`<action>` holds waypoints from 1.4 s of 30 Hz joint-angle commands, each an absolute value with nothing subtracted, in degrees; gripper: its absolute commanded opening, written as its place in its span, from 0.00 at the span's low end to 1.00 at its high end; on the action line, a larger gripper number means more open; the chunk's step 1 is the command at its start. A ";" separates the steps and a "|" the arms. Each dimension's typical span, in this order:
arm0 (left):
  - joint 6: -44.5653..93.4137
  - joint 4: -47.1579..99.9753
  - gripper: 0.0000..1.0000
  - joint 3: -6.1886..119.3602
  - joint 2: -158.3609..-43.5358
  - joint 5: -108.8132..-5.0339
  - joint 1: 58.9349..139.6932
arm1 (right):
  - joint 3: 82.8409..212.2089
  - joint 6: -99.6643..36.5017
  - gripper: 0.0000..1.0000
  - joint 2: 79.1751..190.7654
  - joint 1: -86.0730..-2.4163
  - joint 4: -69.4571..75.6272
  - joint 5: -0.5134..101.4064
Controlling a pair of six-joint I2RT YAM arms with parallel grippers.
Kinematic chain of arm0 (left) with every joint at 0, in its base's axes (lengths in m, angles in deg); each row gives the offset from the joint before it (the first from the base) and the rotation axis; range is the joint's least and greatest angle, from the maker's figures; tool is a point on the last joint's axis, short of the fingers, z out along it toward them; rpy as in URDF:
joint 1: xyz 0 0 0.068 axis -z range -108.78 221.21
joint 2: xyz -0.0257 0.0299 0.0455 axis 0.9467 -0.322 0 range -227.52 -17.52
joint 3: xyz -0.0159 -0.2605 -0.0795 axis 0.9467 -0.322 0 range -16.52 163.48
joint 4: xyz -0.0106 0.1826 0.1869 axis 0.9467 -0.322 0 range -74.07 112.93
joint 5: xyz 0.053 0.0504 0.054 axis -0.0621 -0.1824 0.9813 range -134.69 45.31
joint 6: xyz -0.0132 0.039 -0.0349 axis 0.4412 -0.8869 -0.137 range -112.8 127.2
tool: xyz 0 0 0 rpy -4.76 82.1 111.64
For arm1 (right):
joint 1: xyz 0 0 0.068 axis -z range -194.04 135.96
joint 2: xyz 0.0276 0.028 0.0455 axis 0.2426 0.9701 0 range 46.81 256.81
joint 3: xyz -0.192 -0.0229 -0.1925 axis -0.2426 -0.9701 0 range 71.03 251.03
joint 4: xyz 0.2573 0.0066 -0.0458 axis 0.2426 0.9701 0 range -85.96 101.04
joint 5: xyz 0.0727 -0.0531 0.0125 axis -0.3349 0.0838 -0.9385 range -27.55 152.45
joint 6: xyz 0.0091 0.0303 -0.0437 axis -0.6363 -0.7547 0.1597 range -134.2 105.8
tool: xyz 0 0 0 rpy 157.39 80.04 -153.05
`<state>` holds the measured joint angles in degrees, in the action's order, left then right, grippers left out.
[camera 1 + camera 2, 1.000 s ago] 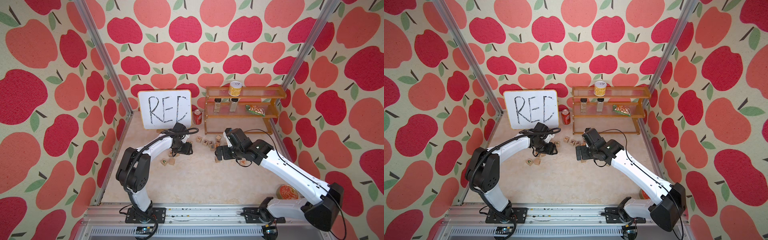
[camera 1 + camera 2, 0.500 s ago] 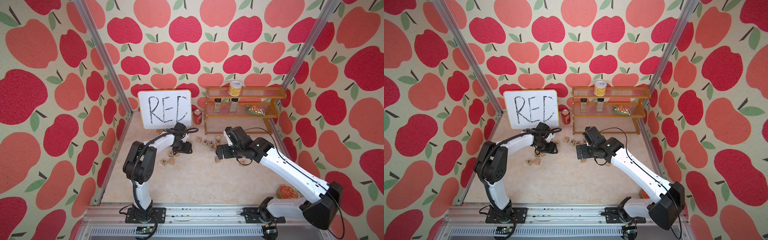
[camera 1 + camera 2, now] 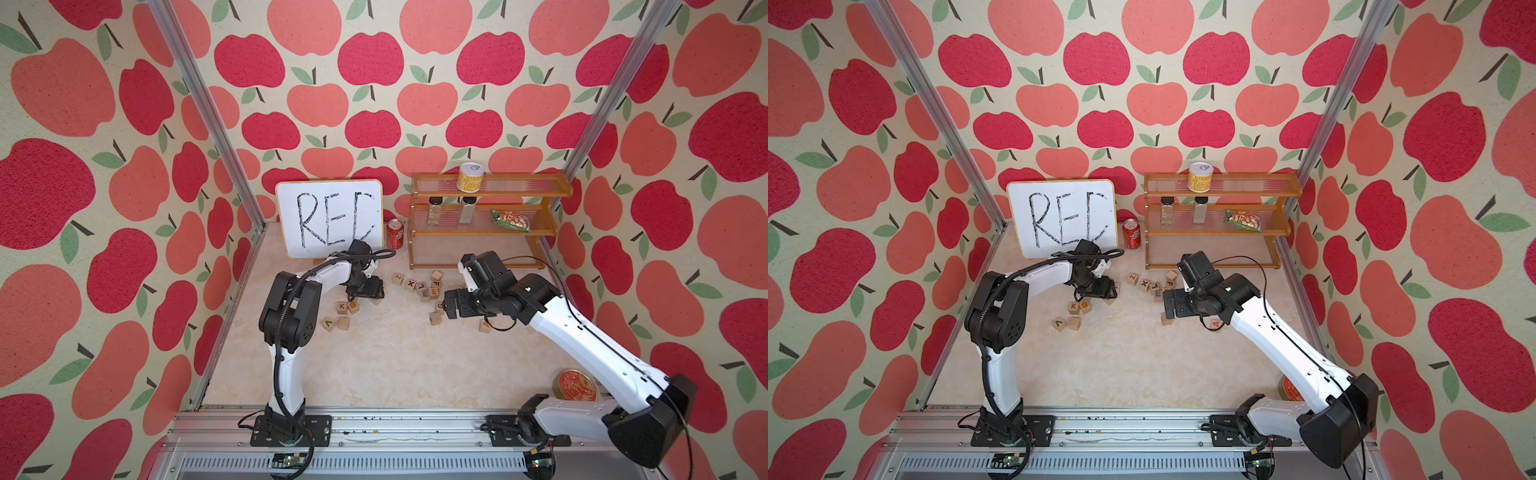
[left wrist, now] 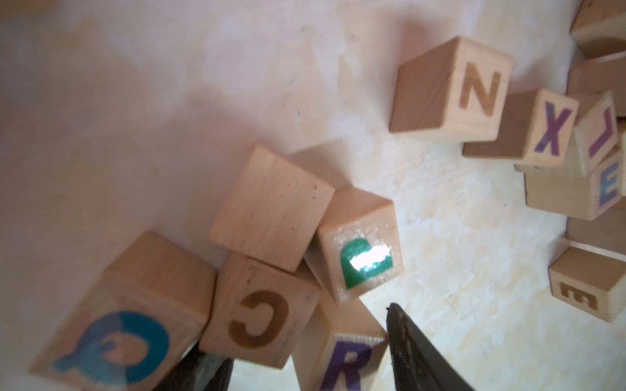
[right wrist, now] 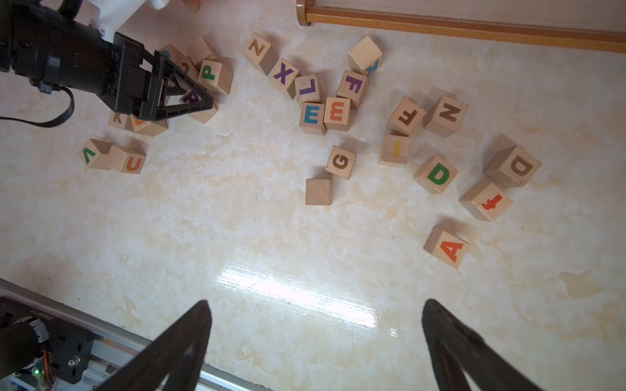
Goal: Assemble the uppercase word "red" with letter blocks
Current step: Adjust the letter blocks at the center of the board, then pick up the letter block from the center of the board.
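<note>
The purple R block (image 4: 342,362) (image 5: 189,96) stands tilted between the jaws of my left gripper (image 4: 321,338) (image 5: 203,100) (image 3: 376,296), which is part open around it. One finger presses its side; the other fingertip is hidden behind a brown C block (image 4: 261,321). A green P block (image 4: 366,260) leans against the R block. In the middle cluster lies the blue E block (image 5: 311,115) (image 4: 608,186). The green D block (image 5: 437,174) lies further right. My right gripper (image 5: 315,304) (image 3: 446,305) hangs open over bare floor, holding nothing.
Several other letter blocks lie scattered, among them an orange E (image 5: 337,111) and a brown D (image 5: 518,166). At the back stand a handwritten whiteboard (image 3: 330,216), a red can (image 3: 395,235) and a wooden shelf (image 3: 486,220). A round tin (image 3: 575,384) sits front right.
The left arm's elbow has risen and swung toward the middle, while its gripper has stayed at the block cluster. The right arm has moved slightly to the right.
</note>
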<state>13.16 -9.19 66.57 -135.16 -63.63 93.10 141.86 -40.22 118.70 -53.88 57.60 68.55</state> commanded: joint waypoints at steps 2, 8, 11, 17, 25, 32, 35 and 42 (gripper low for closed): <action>11.18 -9.06 0.65 69.05 -139.04 -63.30 93.94 | 143.17 -37.52 0.99 117.82 -52.64 60.94 67.46; 9.77 -10.55 0.64 69.62 -139.69 -60.66 96.59 | 143.30 -36.94 0.99 118.00 -51.93 60.44 67.37; 9.14 -10.91 0.64 68.63 -139.16 -59.49 97.51 | 143.31 -36.89 0.99 118.06 -51.95 59.94 67.21; 9.23 -9.99 0.66 65.15 -136.09 -56.59 97.92 | 142.81 -37.09 0.99 118.26 -51.92 59.17 66.35; 9.65 -9.01 0.68 63.36 -134.21 -54.25 97.76 | 142.43 -37.40 0.99 117.91 -51.94 59.29 66.14; 10.02 -8.81 0.58 62.49 -134.06 -53.86 97.88 | 141.69 -38.28 0.99 116.95 -51.93 59.27 66.22; 10.02 -8.85 0.51 62.20 -133.97 -53.90 97.87 | 141.45 -38.62 0.99 116.66 -51.97 59.21 66.22; 10.15 -9.37 0.33 61.62 -133.33 -53.01 98.02 | 140.83 -39.66 0.99 116.68 -51.96 57.87 65.53</action>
